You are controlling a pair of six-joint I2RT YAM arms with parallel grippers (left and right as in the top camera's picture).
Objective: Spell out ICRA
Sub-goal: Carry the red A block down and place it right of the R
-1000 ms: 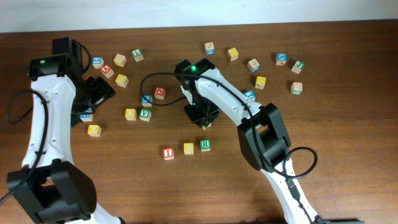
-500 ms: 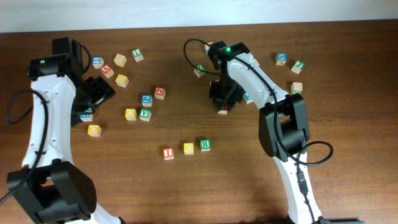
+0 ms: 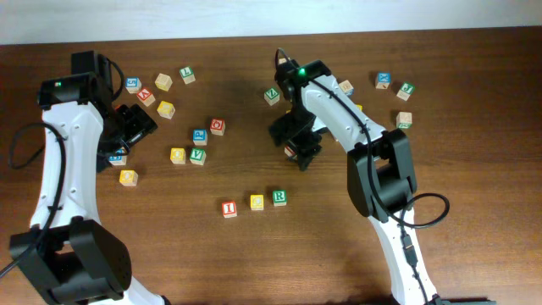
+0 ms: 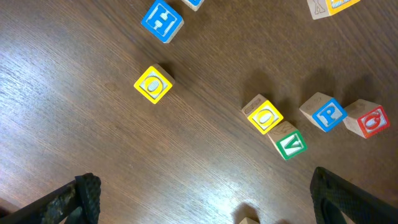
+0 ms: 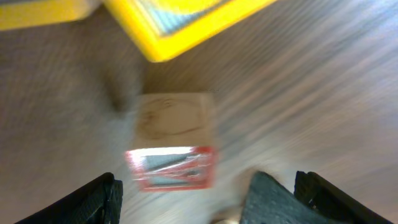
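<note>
Near the table's front, the red "I" cube, the yellow "C" cube and the green "R" cube stand in a row. My right gripper hovers behind and to the right of that row. In the right wrist view it is open around a red-framed cube, which lies loose on the wood; its letter is too blurred to read. My left gripper stands wide open at the left, with nothing between its fingers.
Loose cubes lie around the left gripper: yellow, yellow, green "V", blue "P", red. More cubes sit at the back right, and a green one behind the right arm. A yellow cube lies just beyond the red-framed one.
My right gripper swung right and away from the row with a cube in it. Its jaws have now opened, and the red-framed cube lies free between them. The left arm has not moved.
</note>
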